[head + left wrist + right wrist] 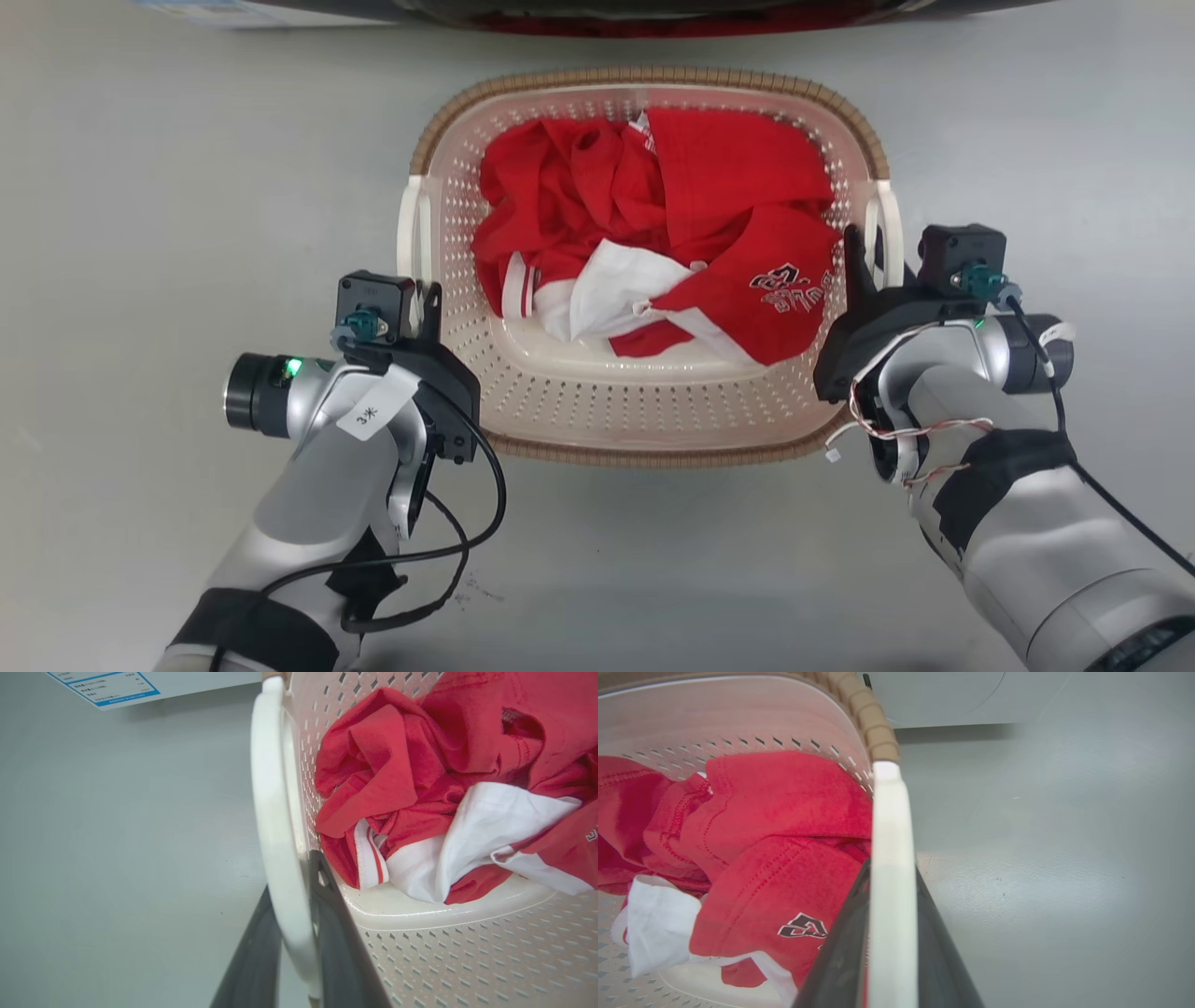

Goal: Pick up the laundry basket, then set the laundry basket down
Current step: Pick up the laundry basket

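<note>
My left pincer [293, 891] is clamped on the laundry basket's [653, 420] left handle [411, 233], my right pincer [892, 868] on its right handle [887, 224]. The basket lies squarely between both arms, red clothes [709, 187] inside, over the floor [187, 187]; whether lifted, I cannot tell.

— Supporting element?
— The floor [168, 187]: grey, smooth, slightly glossy.

— Condition?
— Small dark scuff marks [478, 586] on the near side. Elsewhere the finish is uniform.

— Items on it?
— One laundry basket [644, 406], cream and perforated with a brown woven-look rim, at the centre. It cannot be determined whether its base touches the floor or stands just clear of it.

— Anything further?
— A white appliance panel [210, 681] bearing a blue-printed label [105, 686] meets the floor at the far edge and casts a narrow shadow. The label text is illegible.
</note>
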